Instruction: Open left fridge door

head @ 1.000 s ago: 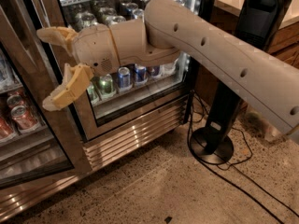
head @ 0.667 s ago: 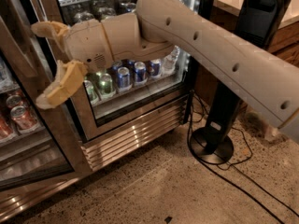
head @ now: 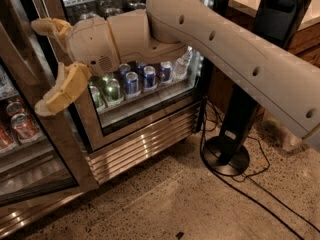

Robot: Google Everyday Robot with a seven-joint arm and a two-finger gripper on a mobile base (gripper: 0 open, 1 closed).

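The left fridge door [head: 67, 149] fills the left side of the camera view: clear glass in a wide bronze-brown metal frame, with red cans behind the glass. My gripper [head: 40, 68] is open right in front of the frame's right upright. One tan finger is up near the top and the other finger [head: 62, 91] lies lower across the frame. I cannot tell whether either finger touches the frame. A dark gap runs between this upright and the twin door.
The twin right door [head: 150, 99] shows silver-blue cans [head: 132, 81] on a lit shelf. A black pole stand [head: 227, 154] with a round base is on the speckled floor at right. Cables [head: 260, 184] trail from it. A wooden counter [head: 305, 39] is behind.
My gripper has shifted slightly left, still in front of the left door's frame upright. Its fingers stay spread.
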